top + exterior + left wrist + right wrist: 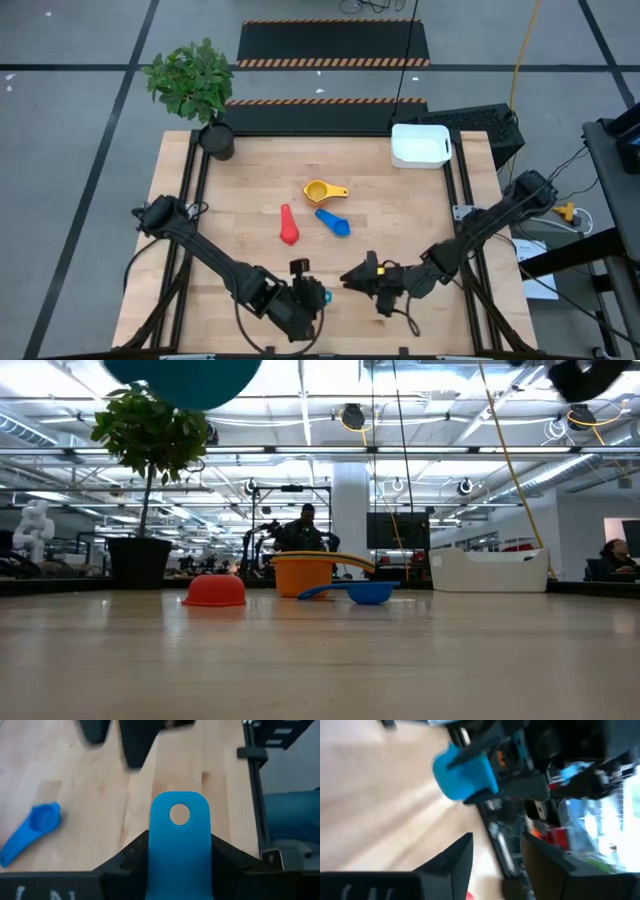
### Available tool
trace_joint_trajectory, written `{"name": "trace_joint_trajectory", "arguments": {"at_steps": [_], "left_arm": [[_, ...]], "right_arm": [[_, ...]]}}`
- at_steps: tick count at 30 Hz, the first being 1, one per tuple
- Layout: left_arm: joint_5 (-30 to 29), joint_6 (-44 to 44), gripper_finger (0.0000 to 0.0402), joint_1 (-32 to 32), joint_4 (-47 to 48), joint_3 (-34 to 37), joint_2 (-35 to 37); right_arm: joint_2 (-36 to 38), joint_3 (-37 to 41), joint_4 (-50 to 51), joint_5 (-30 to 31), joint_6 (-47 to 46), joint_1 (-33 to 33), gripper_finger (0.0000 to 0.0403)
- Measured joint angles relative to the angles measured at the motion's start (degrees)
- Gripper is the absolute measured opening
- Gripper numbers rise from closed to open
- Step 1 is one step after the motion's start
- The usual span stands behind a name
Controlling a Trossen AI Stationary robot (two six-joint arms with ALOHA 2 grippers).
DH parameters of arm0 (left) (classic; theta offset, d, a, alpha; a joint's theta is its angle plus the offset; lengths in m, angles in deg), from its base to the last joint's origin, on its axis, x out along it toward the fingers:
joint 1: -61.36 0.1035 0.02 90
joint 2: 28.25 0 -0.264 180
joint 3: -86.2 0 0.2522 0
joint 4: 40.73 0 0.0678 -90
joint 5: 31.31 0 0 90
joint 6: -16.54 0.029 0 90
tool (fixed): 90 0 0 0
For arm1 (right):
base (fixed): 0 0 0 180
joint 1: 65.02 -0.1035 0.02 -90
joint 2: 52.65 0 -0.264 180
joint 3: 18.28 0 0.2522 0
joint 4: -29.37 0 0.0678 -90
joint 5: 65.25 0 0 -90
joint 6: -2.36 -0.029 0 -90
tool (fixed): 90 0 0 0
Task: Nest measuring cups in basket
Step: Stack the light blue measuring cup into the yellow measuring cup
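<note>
I have the light blue cup (179,845) clamped in my left gripper (312,296) at bottom centre; right gripper (362,277) beside it, jaws apart, empty. Next: carry it to the basket (420,146), upper right.

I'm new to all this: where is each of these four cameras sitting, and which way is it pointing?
High view: above the table, looking straight down; shows both arms, the basket and three cups.
Low view: at tabletop height, looking level into the room; arm parts and the held light blue cup show at its top edge.
Left wrist view: on the left arm, looking past the left gripper, shut on the light blue cup.
Right wrist view: on the right arm, past the open right gripper, towards the left arm.
Shared: both wrist views show that light blue cup.
</note>
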Motion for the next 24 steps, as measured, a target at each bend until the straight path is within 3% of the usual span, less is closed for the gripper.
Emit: {"name": "trace_joint_trajectory", "arguments": {"at_steps": [4,12,19,24], "left_arm": [[-0.7,2.5,0.0156,-0.4,-0.5,0.0,0.4],[-0.1,4.9,0.0148,0.4,-3.0,0.0,0.4],[0.6,4.6,0.0152,0.2,-3.5,0.0,0.4],[1.5,4.8,0.0147,-0.7,-3.9,0.0,0.4]], "right_arm": [[-1.6,-0.2,-5.8,0.9,7.8,-0.7,0.0169],[-7.6,-6.3,-6.2,1.9,16.8,-3.4,0.0169],[-15.0,-13.0,-6.1,12.1,27.9,-5.1,0.0169],[-16.9,-13.8,-8.1,13.2,33.7,-5.4,0.0159]]}}
